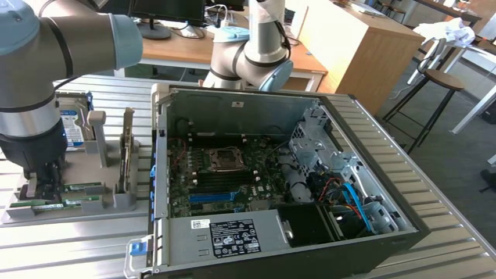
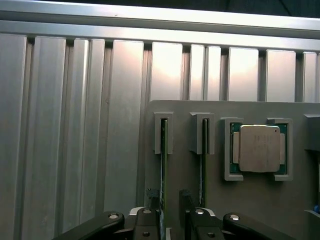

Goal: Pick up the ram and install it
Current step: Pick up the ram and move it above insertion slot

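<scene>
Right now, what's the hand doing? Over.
Hand open, over the holder. One ram between its fingers, not clamped. Second ram alongside, nothing blocking.

The arm [image 1: 31, 116] points straight down, its jaws spread apart

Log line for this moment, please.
gripper: open, straddling ram | ram: seated in gray holder | second stick: alongside, untouched | install: not done

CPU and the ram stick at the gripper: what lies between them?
The second ram stick, standing in its own slot, lies between the CPU and the ram, in the wrist view.
</scene>
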Action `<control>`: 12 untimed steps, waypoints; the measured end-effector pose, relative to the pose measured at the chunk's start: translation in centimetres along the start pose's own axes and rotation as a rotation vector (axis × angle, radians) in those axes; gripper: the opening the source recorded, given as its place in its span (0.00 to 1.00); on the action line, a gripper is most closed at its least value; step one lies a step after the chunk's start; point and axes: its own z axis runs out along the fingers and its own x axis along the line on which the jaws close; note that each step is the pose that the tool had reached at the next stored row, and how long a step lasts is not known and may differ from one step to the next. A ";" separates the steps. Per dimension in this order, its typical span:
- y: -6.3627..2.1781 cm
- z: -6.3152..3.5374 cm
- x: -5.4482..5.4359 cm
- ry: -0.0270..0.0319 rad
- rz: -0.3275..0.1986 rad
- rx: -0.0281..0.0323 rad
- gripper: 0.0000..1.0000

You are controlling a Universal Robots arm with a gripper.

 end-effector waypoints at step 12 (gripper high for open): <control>-0.09 0.36 0.0 -0.0002 0.000 0.0002 0.30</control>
